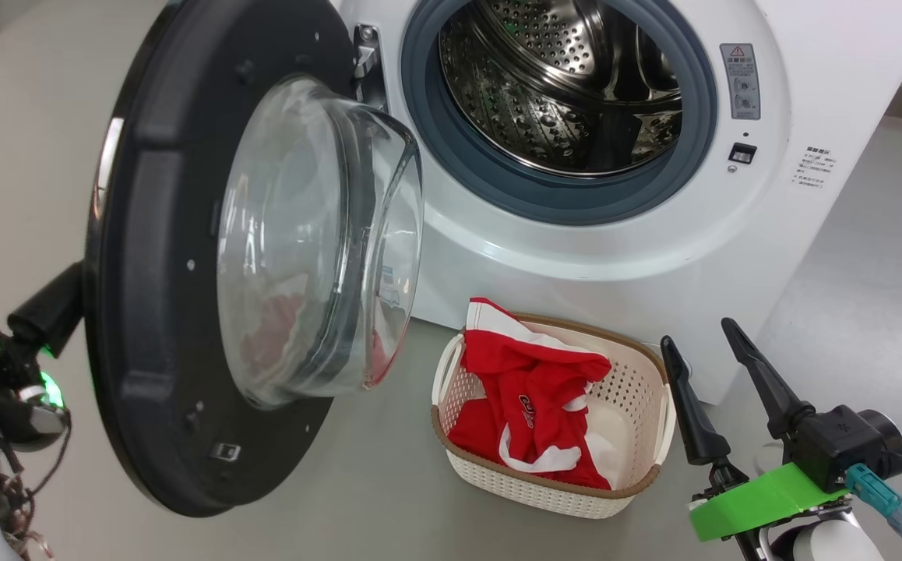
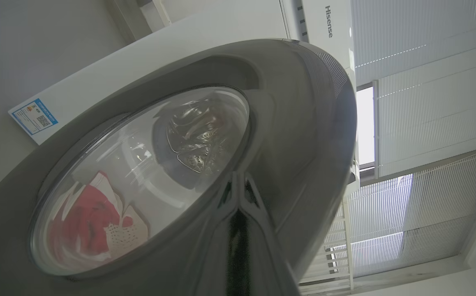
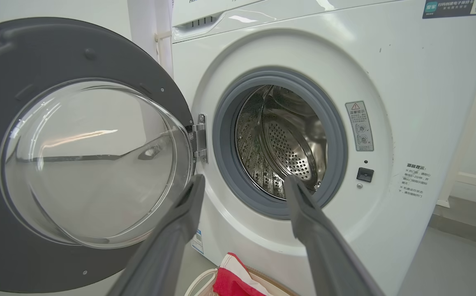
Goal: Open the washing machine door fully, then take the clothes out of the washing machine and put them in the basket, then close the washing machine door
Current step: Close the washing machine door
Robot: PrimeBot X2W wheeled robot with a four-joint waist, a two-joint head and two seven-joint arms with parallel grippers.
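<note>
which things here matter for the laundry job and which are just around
Part of the job:
washing machine door, open
washing machine
clothes, in the basket
left tool, shut, at the door's outer face
right tool, open

Just around:
warning sticker
blue label
window blinds

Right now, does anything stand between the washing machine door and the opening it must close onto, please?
Nothing sits in the opening itself. The basket stands on the floor just below it, with the clothes rising above its rim; whether the washing machine door clears them is unclear.
</note>
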